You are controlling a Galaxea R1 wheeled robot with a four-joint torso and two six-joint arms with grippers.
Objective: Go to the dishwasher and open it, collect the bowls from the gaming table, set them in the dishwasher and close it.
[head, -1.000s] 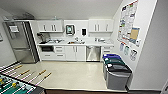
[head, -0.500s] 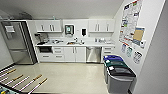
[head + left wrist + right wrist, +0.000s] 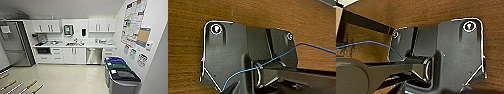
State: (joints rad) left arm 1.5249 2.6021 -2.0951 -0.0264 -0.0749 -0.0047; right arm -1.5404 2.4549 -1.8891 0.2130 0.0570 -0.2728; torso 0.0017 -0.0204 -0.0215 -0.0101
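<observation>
So the head view looks into a small kitchen, with the dishwasher (image 3: 94, 55) sitting closed under the counter (image 3: 75, 46), steel front between white cabinets (image 3: 74, 55), just off to the side of the sink (image 3: 72, 44). A big steel fridge (image 3: 13, 43) stands at the far end of that run, and three lidded bins (image 3: 121, 75) line up along the wall under a bunch of posters (image 3: 133, 20). A few rods with wooden handles (image 3: 21, 87) poke in at the lower corner over the pale floor (image 3: 67, 77). Both wrist views just show dark robot plate and a blue wire (image 3: 273, 60) over brown wood grain (image 3: 188, 37), so I honestly can't tell whether either end effector is wide or narrow, and the dishwasher isn't placeable relative to either end effector beyond being well away across the room.
</observation>
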